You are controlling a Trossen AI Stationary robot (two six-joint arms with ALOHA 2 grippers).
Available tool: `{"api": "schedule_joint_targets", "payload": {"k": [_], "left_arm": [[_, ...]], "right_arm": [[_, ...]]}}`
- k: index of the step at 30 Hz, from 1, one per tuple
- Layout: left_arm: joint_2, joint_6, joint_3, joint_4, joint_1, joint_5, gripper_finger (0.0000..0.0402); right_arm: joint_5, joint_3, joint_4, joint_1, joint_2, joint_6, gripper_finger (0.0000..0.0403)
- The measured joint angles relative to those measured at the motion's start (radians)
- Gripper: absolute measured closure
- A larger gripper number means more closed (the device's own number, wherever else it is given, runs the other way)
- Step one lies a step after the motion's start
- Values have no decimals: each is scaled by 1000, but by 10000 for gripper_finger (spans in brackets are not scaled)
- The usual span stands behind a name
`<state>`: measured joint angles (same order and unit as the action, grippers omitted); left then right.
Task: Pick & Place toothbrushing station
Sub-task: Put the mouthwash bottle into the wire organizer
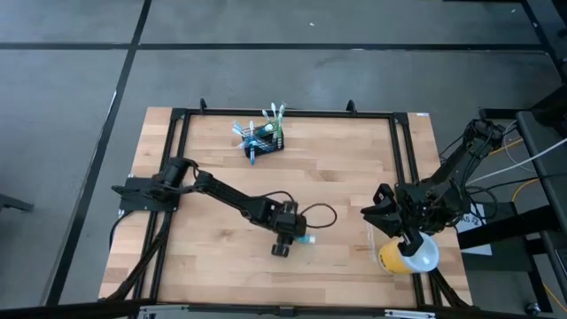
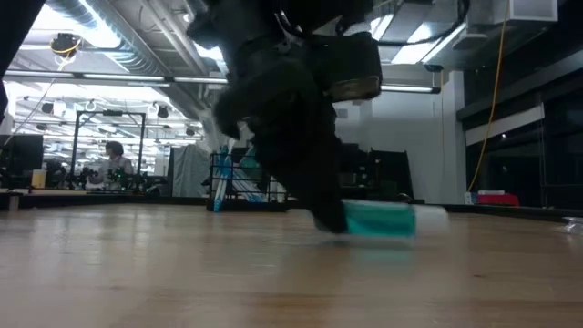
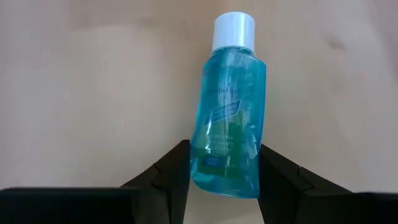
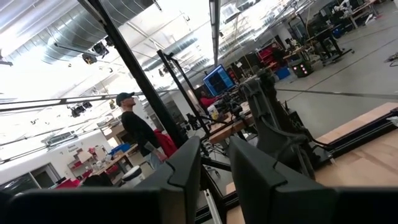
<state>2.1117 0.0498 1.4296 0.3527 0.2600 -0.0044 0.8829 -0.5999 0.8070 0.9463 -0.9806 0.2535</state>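
left wrist view: left hand [image 3: 221, 171] closed on a blue mouthwash bottle [image 3: 228, 130] just off the tabletop [image 1: 345, 177], probably light, slick, squashy; best gripped mid-body. toothbrushing station [image 1: 264, 140] well apart at twelve o'clock. right hand [image 4: 214, 168] narrow, empty

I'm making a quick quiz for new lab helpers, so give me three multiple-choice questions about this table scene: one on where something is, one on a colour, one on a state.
1. Where is the black mesh holder?
A. far edge of the table
B. under the right arm
C. off the table

2. What colour is the liquid in the small bottle?
A. red
B. blue-green
C. yellow

3. What state is the bottle in?
A. upright
B. lying on the table
C. lifted in the air

Answers:
1. A: the high view shows it by the far rail.
2. B: the left wrist view shows teal liquid under a white cap.
3. C: it is held just above the wood in the jaws of the left gripper.
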Motion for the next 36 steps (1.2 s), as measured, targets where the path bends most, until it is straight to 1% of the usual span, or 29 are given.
{"api": "schedule_joint_targets", "payload": {"k": [2, 6, 10, 12, 15, 20, 22, 23, 27, 32, 34, 36], "left_arm": [[-25, 41, 0, 32, -1, -104, 262], [-101, 113, -1, 93, -8, -352, 262], [-190, 228, -1, 266, -31, -614, 262], [-236, 284, -10, 370, -58, -697, 262], [-313, 336, -50, 462, -107, -776, 262], [-453, 365, -117, 557, -221, -797, 262], [-498, 342, -127, 572, -268, -809, 262], [-523, 321, -130, 571, -293, -800, 262], [-579, 187, -128, 558, -397, -705, 262], [-593, 43, -127, 556, -494, -498, 262], [-591, 25, -127, 570, -510, -466, 262], [-586, 25, -127, 578, -519, -467, 262]], "right_arm": [[0, 0, 0, 0, 0, 0, 314], [0, 0, 2, 0, 0, -5, 314], [-3, 0, 17, 0, 0, -25, 314], [-7, 0, 23, 0, 0, -31, 314], [-8, 0, 24, 0, 0, -41, 314], [-12, 0, 40, 0, 0, -60, 314], [-12, 0, 44, 0, 0, -75, 314], [-12, 0, 47, 0, 0, -80, 314], [-12, 0, 50, 0, 0, -103, 314], [-11, 0, 53, 0, 0, -112, 314], [-11, 0, 53, 0, 0, -112, 314], [-11, 0, 54, 0, 0, -112, 314]]}}
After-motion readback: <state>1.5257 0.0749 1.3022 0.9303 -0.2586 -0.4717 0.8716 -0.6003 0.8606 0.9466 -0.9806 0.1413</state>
